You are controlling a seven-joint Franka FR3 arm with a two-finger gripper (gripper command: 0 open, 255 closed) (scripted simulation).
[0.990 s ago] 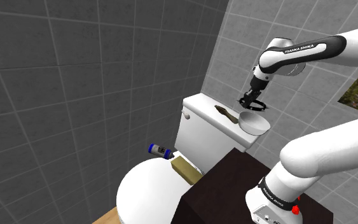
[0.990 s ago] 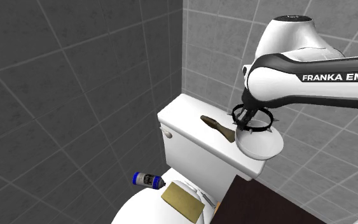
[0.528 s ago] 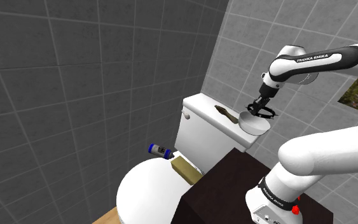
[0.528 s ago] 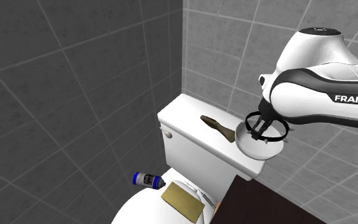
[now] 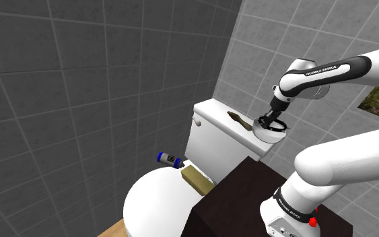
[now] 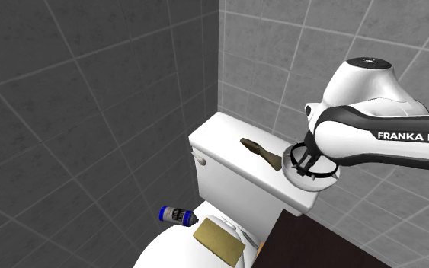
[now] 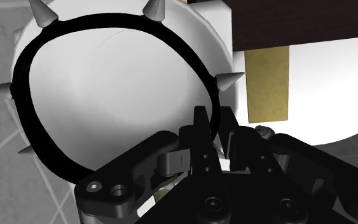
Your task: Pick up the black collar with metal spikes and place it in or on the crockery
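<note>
The black fingers of the gripper point(image 7: 217, 130) are seen clamped on the band of the spiked black collar point(image 7: 20, 89), so the pick-up is judged done. Just beyond, the ring is held roughly level over the mouth of the white bowl point(image 7: 114, 89), about at its rim; whether it rests there cannot be told. The bowl is set at one end of the toilet tank point(image 5: 211, 114), near a brown object point(image 5: 237, 118). Release and a clean withdrawal are judged to be left.

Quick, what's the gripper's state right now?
Gripper: shut on the black spiked collar, over the white bowl.
</note>
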